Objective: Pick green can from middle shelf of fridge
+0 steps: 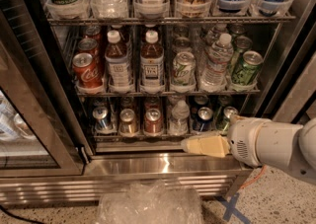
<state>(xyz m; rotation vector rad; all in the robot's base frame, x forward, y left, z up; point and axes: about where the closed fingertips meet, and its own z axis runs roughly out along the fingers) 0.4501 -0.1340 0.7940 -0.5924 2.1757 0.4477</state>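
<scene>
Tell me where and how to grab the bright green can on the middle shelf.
Probably grip the green can around its mid-body, straight in from the open front: it stands frontmost, body exposed, with a water bottle close beside it. The gripper sits lower, before the bottom rack, so raise it first.

We log the counter here as the middle shelf (168, 91), a wire rack. Its front row, left to right:
- red cola can (85, 68)
- first tea bottle (117, 56)
- second tea bottle (151, 59)
- pale whitish-green can (183, 68)
- water bottle (216, 61)
- green can (245, 68) at the right end

More cans stand behind them. The gripper (190, 144) sits below this shelf, low right, above the steel sill (148, 163).
</scene>
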